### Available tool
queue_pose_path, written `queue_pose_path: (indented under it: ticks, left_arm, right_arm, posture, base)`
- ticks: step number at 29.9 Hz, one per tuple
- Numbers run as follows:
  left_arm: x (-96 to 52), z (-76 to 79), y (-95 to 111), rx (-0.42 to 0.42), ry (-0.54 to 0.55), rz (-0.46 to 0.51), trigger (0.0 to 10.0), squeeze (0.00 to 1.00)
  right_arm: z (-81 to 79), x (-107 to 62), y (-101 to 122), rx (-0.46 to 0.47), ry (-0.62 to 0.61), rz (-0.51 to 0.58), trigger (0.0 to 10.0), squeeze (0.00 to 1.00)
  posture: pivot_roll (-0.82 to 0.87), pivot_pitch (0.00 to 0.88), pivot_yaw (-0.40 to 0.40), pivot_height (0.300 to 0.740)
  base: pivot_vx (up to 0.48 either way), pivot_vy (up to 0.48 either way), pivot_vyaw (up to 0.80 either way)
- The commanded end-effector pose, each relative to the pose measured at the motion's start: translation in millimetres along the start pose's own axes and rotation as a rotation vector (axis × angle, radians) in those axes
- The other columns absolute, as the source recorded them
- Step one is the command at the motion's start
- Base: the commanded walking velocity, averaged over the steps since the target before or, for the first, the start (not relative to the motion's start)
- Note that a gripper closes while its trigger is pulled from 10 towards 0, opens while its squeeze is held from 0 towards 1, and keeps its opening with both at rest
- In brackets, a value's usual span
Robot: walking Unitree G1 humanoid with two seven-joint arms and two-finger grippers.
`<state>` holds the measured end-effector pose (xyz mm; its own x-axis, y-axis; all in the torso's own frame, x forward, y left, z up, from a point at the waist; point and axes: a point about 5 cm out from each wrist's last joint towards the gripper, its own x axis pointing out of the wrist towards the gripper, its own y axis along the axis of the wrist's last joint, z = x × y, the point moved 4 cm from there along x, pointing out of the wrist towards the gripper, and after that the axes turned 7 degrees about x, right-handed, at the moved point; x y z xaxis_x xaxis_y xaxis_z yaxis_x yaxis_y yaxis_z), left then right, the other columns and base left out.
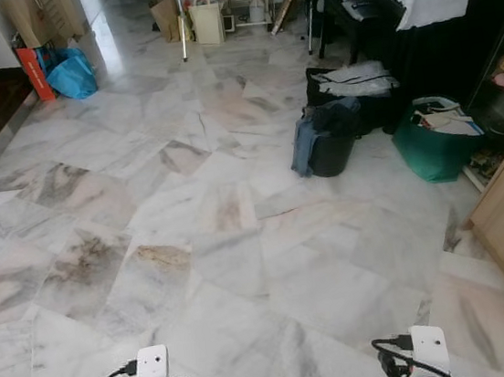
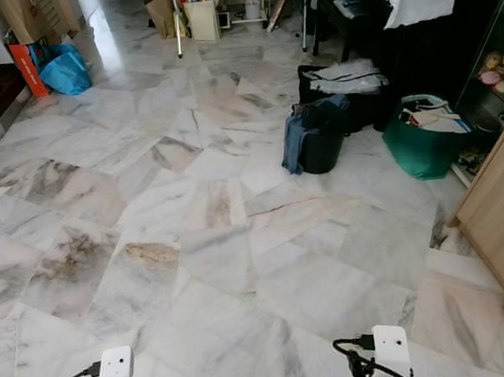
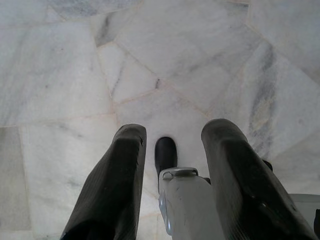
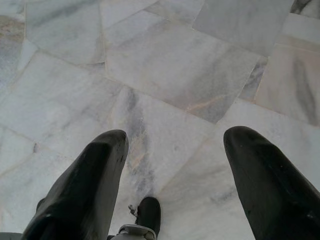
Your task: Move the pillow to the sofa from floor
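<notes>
Head views: marble floor (image 1: 204, 249), dark bags (image 1: 333, 133), green basket (image 1: 435, 143), blue bag (image 1: 71, 75); pillow's place cannot be told.
Left gripper (image 3: 172, 135): fingers apart, empty, above floor.
Right gripper (image 4: 175, 142): fingers wide apart, empty.

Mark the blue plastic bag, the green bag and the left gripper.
blue plastic bag (image 1: 72, 74), left eye view, middle of its crumpled body.
green bag (image 1: 432, 153), left eye view, front wall below its open top.
left gripper (image 3: 172, 145), left wrist view, midway between the fingertips.
</notes>
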<state>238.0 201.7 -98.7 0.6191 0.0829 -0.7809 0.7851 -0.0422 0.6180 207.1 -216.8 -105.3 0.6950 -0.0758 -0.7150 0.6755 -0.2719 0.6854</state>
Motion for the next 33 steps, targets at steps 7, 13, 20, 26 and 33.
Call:
queue_pose_path:
  ticks: [7,13,20,26,33]
  left_arm:
    - [-16.5,-16.1,-69.0,0.308,-0.092,-0.175,10.0,0.00]
    - [-16.0,-16.2,-67.3,0.320,-0.089,-0.169,10.0,0.00]
    - [-14.2,-11.6,-61.9,0.310,-0.094,-0.151,10.0,0.00]
    - [-13.9,-11.0,-61.2,0.309,-0.095,-0.150,10.0,0.00]
    - [-13.9,-11.0,-61.2,0.309,-0.095,-0.150,10.0,0.00]
  right_arm:
    - [68.9,-45.0,-66.1,0.100,-0.048,-0.177,10.0,0.00]
    - [68.5,-44.4,-65.4,0.105,-0.057,-0.170,10.0,0.00]
    - [70.8,-43.9,-64.1,0.093,-0.069,-0.177,10.0,0.00]
    - [71.9,-43.9,-64.3,0.079,-0.075,-0.185,10.0,0.00]
    - [71.9,-43.9,-64.3,0.079,-0.075,-0.185,10.0,0.00]
  posture:
    - [0.00,0.000,-0.019,0.740]
    - [0.00,0.000,-0.011,0.740]
    - [-0.01,0.000,-0.016,0.740]
    - [-0.01,0.000,-0.018,0.740]
    - [-0.01,0.000,-0.018,0.740]
  base:
    - [0.000,0.000,0.00]
    - [0.000,0.000,0.00]
    - [0.000,0.000,0.00]
    - [0.000,0.000,0.00]
    - [0.000,0.000,0.00]
